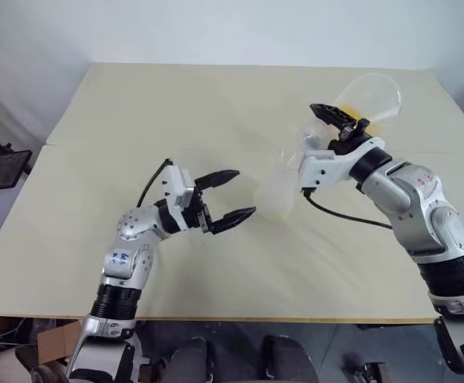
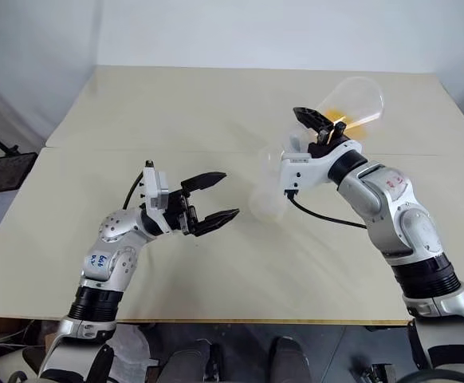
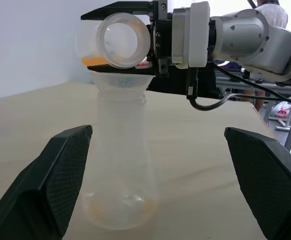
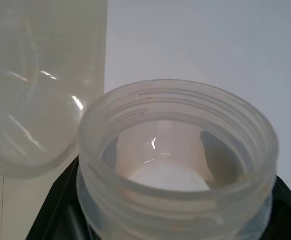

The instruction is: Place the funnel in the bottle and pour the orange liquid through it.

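Note:
The frosted bottle stands upright on the table, with the small clear funnel seated in its neck. A faint orange tint shows at the bottle's base. My right gripper is shut on the neck of a larger clear flask. The flask is tipped on its side, and its mouth hangs just above the funnel. The orange liquid pools in the flask's body; no stream is visible. My left gripper is open, just left of the bottle and apart from it, with its fingers on either side in the left wrist view.
The cream table has a seam running across it, and its front edge lies close to me. A black stand sits off the table's left side. A person and furniture are beyond the far right.

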Controlling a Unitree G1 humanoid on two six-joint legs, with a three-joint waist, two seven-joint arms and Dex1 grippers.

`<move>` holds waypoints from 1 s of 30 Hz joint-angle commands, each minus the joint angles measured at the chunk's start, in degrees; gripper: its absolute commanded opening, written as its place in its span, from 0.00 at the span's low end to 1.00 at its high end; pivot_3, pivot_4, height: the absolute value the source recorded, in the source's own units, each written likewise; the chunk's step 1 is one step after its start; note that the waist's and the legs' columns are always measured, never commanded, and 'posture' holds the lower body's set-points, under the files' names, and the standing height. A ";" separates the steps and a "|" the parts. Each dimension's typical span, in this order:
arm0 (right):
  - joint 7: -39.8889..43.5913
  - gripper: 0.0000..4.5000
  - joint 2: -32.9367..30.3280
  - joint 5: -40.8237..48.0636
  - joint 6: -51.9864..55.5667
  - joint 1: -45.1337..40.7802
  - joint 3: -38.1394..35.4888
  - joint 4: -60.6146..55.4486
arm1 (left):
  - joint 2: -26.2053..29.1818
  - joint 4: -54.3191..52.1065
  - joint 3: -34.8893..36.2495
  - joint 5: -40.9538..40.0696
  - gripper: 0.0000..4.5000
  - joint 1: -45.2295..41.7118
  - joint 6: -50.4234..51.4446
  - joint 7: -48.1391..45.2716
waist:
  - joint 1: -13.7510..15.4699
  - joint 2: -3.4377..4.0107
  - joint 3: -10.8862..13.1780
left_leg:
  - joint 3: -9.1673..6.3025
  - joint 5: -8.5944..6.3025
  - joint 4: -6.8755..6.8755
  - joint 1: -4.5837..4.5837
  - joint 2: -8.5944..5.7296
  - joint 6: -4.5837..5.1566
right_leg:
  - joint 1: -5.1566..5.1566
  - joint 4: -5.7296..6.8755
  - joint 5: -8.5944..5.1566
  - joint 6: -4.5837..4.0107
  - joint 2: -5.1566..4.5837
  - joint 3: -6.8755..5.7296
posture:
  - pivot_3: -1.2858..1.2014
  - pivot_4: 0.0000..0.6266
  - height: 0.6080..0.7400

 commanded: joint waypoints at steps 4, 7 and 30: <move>-2.77 0.56 -1.01 -2.66 -1.23 -1.25 -2.15 -1.55 | -1.32 -0.43 -0.58 1.23 1.00 -0.13 -2.37 1.35 | -0.05 0.00 0.00 | 0.00 0.00 0.00 0.00 0.00 0.00 | 0.00 0.00 0.00 0.00 0.00 -0.01 | 0.52 0.24 1.00; -3.89 0.56 -1.48 -4.76 -1.53 -1.39 -2.26 -1.14 | -1.90 -0.73 -0.82 1.39 1.00 0.23 -2.50 1.74 | -0.01 0.00 0.00 | 0.00 0.00 0.00 0.00 0.00 0.00 | 0.00 0.00 0.00 0.00 0.00 -0.01 | 0.52 0.24 1.00; -3.63 0.56 -2.13 -5.73 -4.42 -1.87 -1.76 1.70 | -2.78 -4.04 -2.06 0.82 1.00 2.99 -1.35 4.11 | -0.05 0.00 0.00 | -0.01 0.00 0.00 0.00 0.01 0.00 | 0.01 0.00 0.00 0.00 0.00 -0.01 | 0.52 0.24 1.00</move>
